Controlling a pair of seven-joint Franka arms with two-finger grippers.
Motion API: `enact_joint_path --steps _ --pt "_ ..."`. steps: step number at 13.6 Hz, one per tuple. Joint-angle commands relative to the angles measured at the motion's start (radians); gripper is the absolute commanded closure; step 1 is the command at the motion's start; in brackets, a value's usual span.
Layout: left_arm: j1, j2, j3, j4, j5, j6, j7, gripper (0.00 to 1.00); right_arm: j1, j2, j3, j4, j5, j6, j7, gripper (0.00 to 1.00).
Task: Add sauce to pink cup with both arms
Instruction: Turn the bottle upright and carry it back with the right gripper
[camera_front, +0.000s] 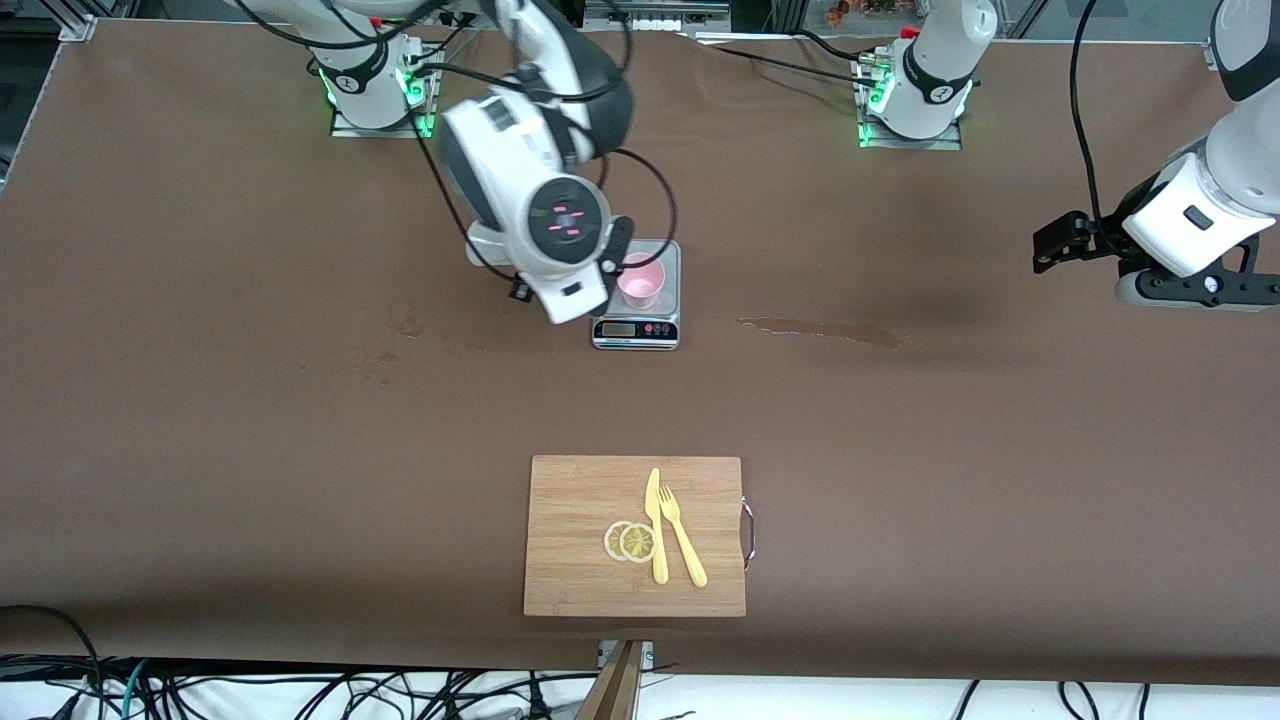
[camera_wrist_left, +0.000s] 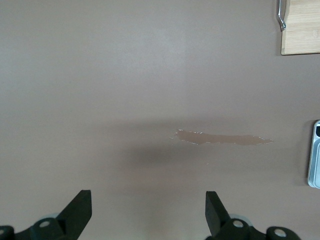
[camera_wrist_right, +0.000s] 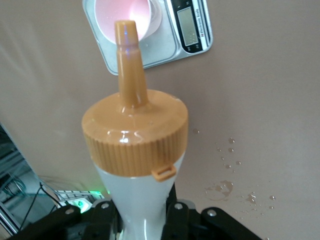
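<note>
The pink cup (camera_front: 640, 281) stands on a small silver kitchen scale (camera_front: 636, 330) in the middle of the table. My right gripper (camera_front: 612, 260) hangs beside the cup, toward the right arm's end, mostly hidden under its own wrist in the front view. In the right wrist view it (camera_wrist_right: 142, 216) is shut on the whitish body of the sauce bottle (camera_wrist_right: 135, 135). The orange nozzle points at the cup's (camera_wrist_right: 107, 20) rim. My left gripper (camera_front: 1060, 245) is open and empty, waiting high at the left arm's end; its fingers (camera_wrist_left: 80, 207) stand wide apart over bare table.
A wooden cutting board (camera_front: 580, 490) lies near the front edge, with a yellow knife (camera_front: 655, 525), a yellow fork (camera_front: 682, 545) and lemon slices (camera_front: 630, 541) on it. A wet patch (camera_front: 820, 330) marks the brown cover beside the scale. Water drops (camera_wrist_right: 222, 190) lie near the right gripper.
</note>
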Motion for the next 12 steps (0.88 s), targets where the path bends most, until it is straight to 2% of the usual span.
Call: enact_joint_path --steps 1,3,8,12 --pt "0.009 -0.012 -0.005 0.001 -0.011 -0.012 0.004 0.0 -0.117 -0.135 0.01 -0.121 0.064 0.017 -0.117 0.88" --pt "0.009 -0.012 -0.005 0.001 -0.011 -0.012 0.004 0.0 -0.197 -0.165 0.01 -0.144 0.098 0.019 -0.19 0.88" --pt "0.009 -0.012 -0.006 -0.001 -0.011 -0.012 0.004 0.0 -0.407 -0.285 0.02 -0.302 0.201 0.074 -0.434 0.88" --pt "0.009 -0.012 -0.005 0.001 -0.011 -0.012 0.004 0.0 -0.574 -0.354 0.02 -0.469 0.29 0.149 -0.75 0.88"
